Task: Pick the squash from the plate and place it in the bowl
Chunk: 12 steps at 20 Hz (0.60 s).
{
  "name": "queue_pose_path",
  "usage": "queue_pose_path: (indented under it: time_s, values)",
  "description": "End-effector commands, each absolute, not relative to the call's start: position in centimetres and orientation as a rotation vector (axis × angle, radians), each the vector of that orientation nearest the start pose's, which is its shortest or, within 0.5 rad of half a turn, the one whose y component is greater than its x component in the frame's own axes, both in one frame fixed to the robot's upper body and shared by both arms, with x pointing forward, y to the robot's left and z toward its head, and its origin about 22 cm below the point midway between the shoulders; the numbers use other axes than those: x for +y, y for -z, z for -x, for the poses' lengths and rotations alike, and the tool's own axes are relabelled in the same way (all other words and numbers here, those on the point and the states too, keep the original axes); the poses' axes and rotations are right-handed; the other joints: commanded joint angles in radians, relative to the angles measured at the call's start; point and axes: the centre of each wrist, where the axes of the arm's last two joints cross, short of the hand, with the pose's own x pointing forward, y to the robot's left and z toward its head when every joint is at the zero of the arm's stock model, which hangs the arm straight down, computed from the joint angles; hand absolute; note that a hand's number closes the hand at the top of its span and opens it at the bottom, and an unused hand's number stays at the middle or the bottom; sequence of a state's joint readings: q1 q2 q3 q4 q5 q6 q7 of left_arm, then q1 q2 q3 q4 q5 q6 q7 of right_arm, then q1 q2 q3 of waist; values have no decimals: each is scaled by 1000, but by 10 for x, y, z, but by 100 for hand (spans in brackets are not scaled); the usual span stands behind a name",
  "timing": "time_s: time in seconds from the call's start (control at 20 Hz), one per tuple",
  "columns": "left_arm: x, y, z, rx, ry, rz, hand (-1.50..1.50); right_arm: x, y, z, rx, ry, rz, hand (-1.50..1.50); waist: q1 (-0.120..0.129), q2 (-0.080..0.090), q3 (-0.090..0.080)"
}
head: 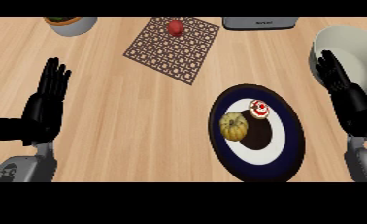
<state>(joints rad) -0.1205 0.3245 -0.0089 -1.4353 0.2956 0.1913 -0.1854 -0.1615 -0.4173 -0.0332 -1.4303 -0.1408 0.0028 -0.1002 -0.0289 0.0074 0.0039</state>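
Head view: squash [234,126] still on the plate [293,138], bowl [345,43] far right, left hand [44,107] and right hand [345,94] both spread, holding nothing.

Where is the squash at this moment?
In the head view, the squash sits on the left half of the dark-rimmed plate, right of the view's centre, just below-left of a small red-and-white item.
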Motion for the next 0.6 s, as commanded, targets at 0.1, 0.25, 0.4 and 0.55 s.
queue_pose_path:
  time_s: [0.1, 0.25, 0.4, 0.55]
  values:
    - [268, -27, -278, -1709, 18, -129, 0, -268, -12, -274, -1430, -221, 521, 150, 35, -6, -8]
    - [258, -29, -282, -1717, 88, -109, 0, -257, 25, -261, -1209, -260, 661, 150, 42, 9, -16]
    - [265, -17, -274, -1635, 69, -118, 0, -313, 2, -262, -1324, -279, 1098, -150, -12, -15, -21]
    - [248, -12, -274, -1608, 73, -89, 0, -242, 9, -263, -1526, -106, 1110, -150, -3, -19, -10]
